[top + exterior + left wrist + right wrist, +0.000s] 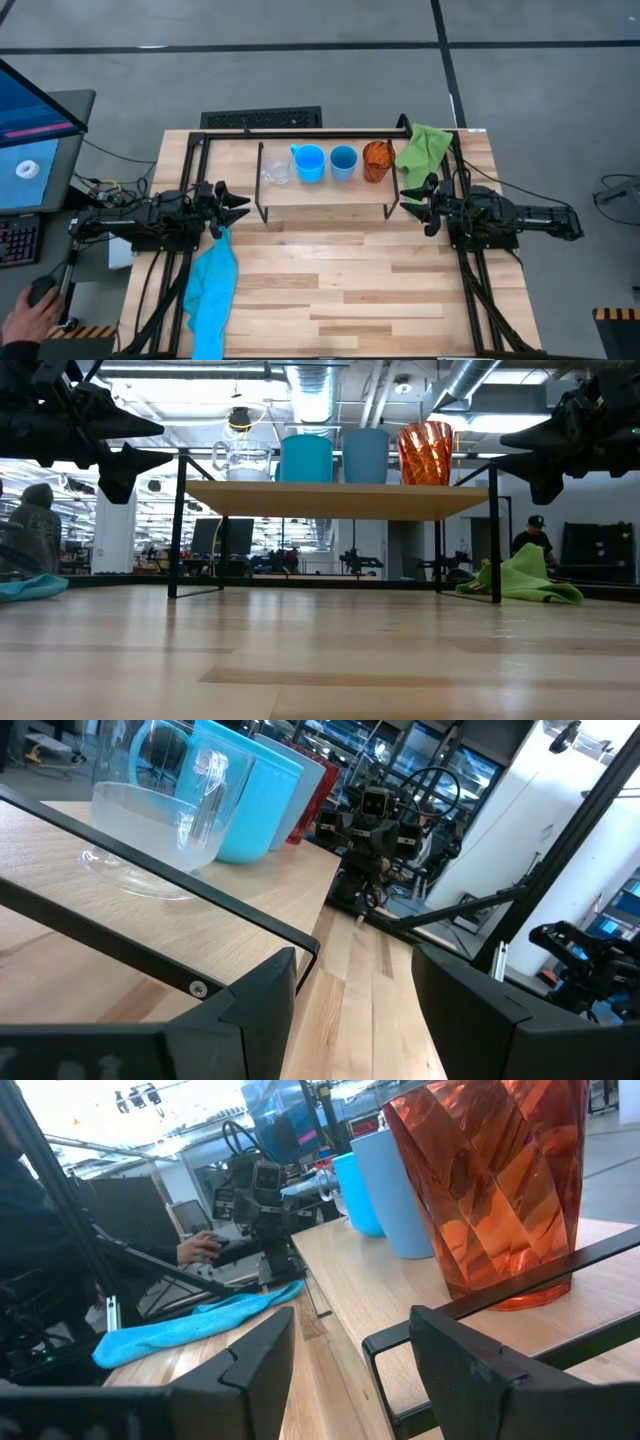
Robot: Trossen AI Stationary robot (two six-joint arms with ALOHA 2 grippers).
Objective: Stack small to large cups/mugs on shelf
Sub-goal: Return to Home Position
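Four cups stand in a row on the shelf (330,195), each on its base: a clear glass cup (276,171), a light-blue mug (308,163), a blue cup (343,163) and an orange faceted cup (377,160). The low view shows them too: glass (245,461), mug (306,458), blue cup (366,456), orange cup (425,453). My left gripper (238,205) is open and empty, just off the shelf's left end. My right gripper (411,201) is open and empty, just off the shelf's right end.
A blue cloth (213,285) lies on the table at the near left, below my left gripper. A green cloth (424,148) lies at the far right, beside the shelf. A person's hand (28,312) rests off the table at the left. People show in the room behind.
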